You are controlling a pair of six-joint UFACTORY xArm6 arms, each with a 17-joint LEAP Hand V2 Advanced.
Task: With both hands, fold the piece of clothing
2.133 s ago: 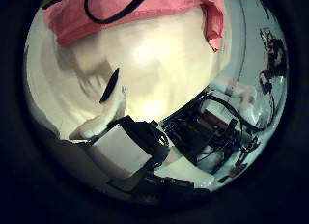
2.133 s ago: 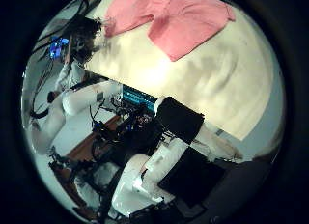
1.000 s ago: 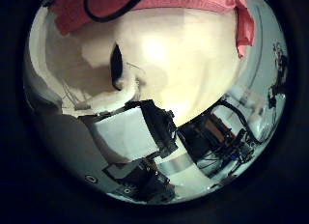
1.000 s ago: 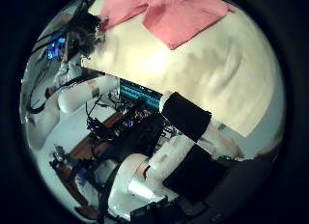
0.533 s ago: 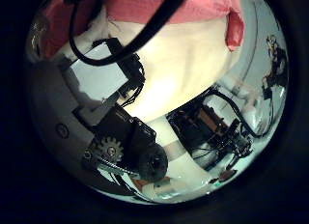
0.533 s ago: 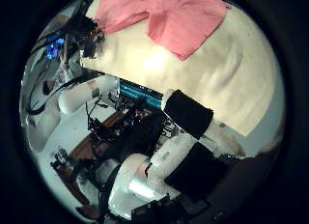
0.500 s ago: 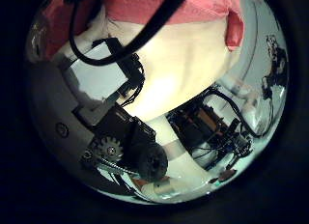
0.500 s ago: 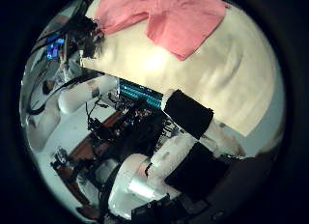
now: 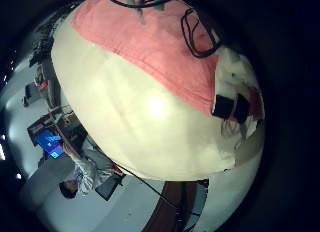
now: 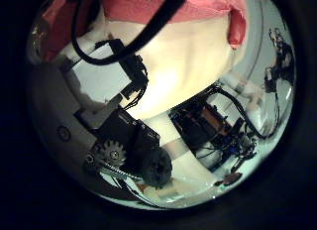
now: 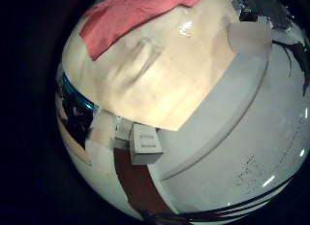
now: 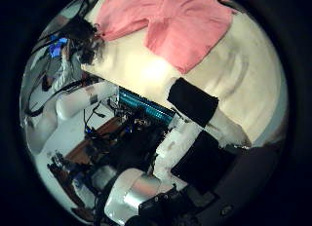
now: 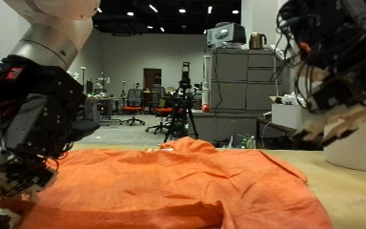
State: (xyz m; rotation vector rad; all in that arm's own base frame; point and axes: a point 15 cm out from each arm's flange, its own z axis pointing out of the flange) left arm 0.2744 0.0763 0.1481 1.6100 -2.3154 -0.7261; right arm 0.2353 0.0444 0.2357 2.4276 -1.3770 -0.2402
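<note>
An orange piece of clothing [image 13: 183, 186] lies spread on the cream table [image 13: 355, 196], rumpled in the middle. My left hand [image 13: 30, 119] is low over one end of it, its fingers closed on the edge. In the left little finger side palm view black fingertips are closed on the cloth's hem [image 9: 150, 42]. My right hand [image 13: 342, 67] hangs above the table beyond the other end, its fingers relaxed and holding nothing. Its palm views show the clothing [image 12: 175, 21] from some way off [image 11: 126, 21].
Bare tabletop lies between the clothing and the table's edge [image 11: 194, 118] on the right hand's side. Grey cabinets [image 13: 233, 95] and office chairs stand far behind the table. A geared part of the left hand [image 10: 119, 141] fills much of its thumb side view.
The left hand's own geared part has swung into its thumb side view, and that view has shifted toward the clothing's edge. The right thumb side view has shifted slightly closer to the clothing.
</note>
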